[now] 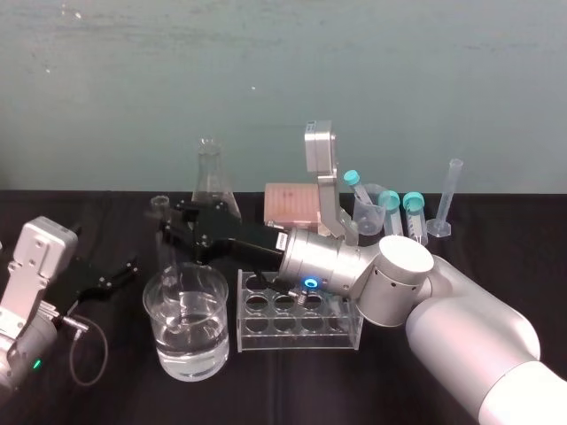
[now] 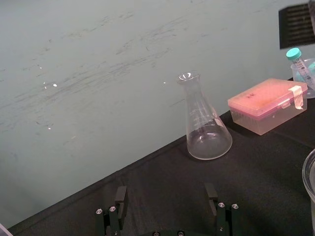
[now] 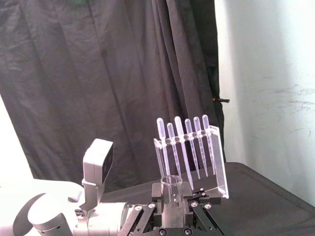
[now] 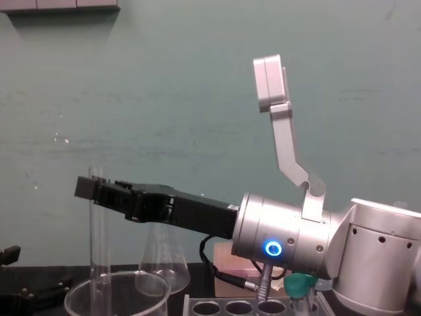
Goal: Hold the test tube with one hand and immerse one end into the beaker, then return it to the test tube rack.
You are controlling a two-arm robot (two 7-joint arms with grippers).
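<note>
right end effector [image 4: 96, 189] tight around upright test tube [image 4: 99, 250], its tip inside the beaker [image 1: 190, 352] (left end effector [image 2: 166, 193] open)

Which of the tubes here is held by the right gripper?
The long uncapped glass test tube, upright in the right gripper with its lower end in the beaker; the short teal-capped tubes are ungripped.
</note>
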